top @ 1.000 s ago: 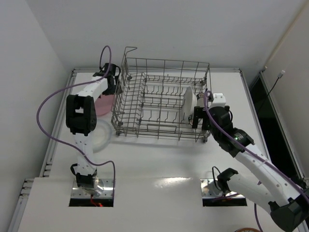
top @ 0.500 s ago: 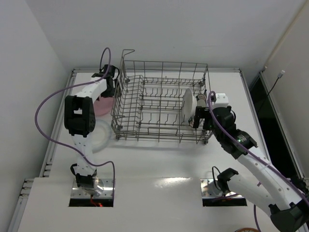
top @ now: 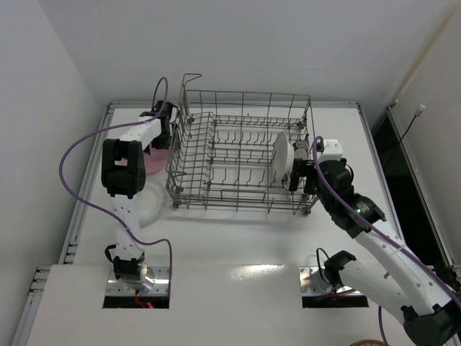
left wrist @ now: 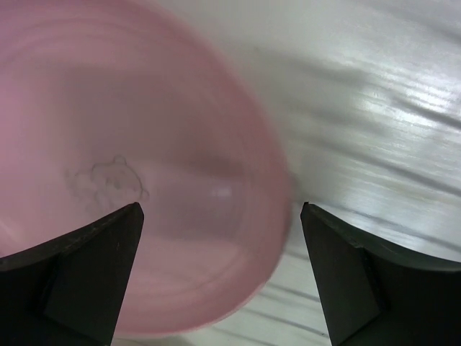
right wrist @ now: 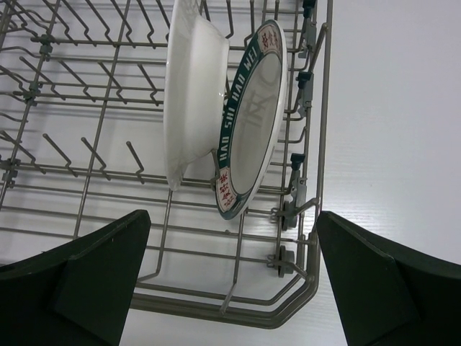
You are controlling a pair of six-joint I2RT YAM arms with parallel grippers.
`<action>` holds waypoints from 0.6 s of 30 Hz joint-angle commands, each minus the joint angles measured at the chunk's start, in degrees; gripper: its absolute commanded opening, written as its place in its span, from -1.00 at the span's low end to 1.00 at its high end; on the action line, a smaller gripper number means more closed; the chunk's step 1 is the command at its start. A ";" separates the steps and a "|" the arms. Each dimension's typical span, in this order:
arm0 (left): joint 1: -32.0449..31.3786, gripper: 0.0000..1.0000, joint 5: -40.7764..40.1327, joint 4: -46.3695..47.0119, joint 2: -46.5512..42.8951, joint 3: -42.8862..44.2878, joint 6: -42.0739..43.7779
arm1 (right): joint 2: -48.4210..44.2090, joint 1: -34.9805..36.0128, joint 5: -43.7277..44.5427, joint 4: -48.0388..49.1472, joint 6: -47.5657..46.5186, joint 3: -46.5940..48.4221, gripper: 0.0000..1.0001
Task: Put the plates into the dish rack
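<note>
Dish rack [top: 230, 189] holds a white plate [right wrist: 191, 94] and a patterned-rim plate [right wrist: 252, 115] upright at its right end, just ahead of the right hand [right wrist: 232, 216], which is spread wide and empty. The pink plate [left wrist: 144, 180] lies flat on the tabletop [top: 238, 245] left of the rack, directly beneath the left hand [left wrist: 221, 209], also spread wide. The left arm looks best placed to lift it.

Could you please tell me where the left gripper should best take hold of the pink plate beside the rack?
Probably its rim, coming down from above: the pink plate lies flat on the table, and its curved edge sits between the open fingers of the left gripper.
</note>
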 commanded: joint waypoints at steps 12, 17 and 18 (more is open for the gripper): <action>-0.24 0.81 -0.33 -1.74 0.71 -0.18 0.21 | 0.39 -0.37 -1.62 2.03 0.62 0.46 1.00; -0.24 0.31 2.39 -2.27 2.64 -0.72 0.74 | 0.39 -0.37 -1.01 1.51 0.62 0.46 1.00; -0.24 0.16 2.40 -2.27 2.64 -0.72 1.26 | 0.39 -0.37 -1.01 1.51 0.62 0.46 1.00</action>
